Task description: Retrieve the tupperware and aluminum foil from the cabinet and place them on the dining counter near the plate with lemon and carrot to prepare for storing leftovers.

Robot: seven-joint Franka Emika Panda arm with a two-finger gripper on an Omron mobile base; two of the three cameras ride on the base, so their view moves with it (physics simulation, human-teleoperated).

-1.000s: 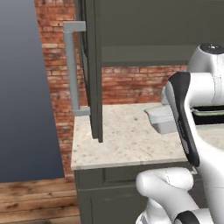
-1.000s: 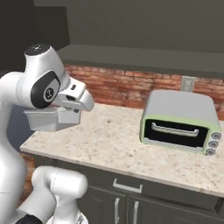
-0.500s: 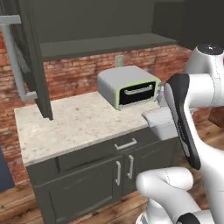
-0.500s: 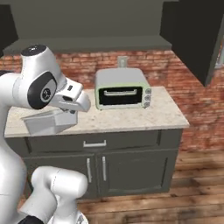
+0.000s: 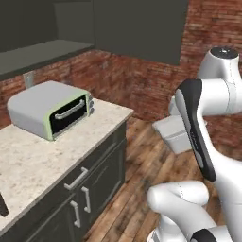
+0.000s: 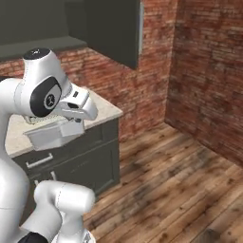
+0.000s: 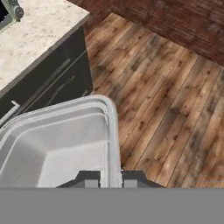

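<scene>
A: Two dark finger tips of the gripper (image 7: 110,179) sit either side of the near rim of the tupperware (image 7: 61,140), one inside the wall and one outside, pinched onto it.

B: So the tub is carried, not set down?

A: Yes. It hangs in the air in front of the arm, open side up, past the counter's end and over the wooden floor (image 7: 175,87). From the right base view the tupperware (image 6: 50,134) shows just under the white hand.

B: What lies around it?

A: A speckled stone counter (image 5: 33,160) on dark cabinets, its corner close to the tub in the hand view. A toaster oven (image 5: 49,109) stands toward the counter's back edge. Brick walls (image 6: 209,71) close the room, and dark upper cabinets (image 5: 137,26) hang above.

B: Does one view add anything?

A: The left base view gives the whole oven; the hand view catches just its corner. The right base view alone shows the room's far corner.

B: And against half a second ago?

A: The whole picture has swung: the base has turned, so the counter now sits left and open floor lies ahead. The grip on the tub is unchanged.
</scene>
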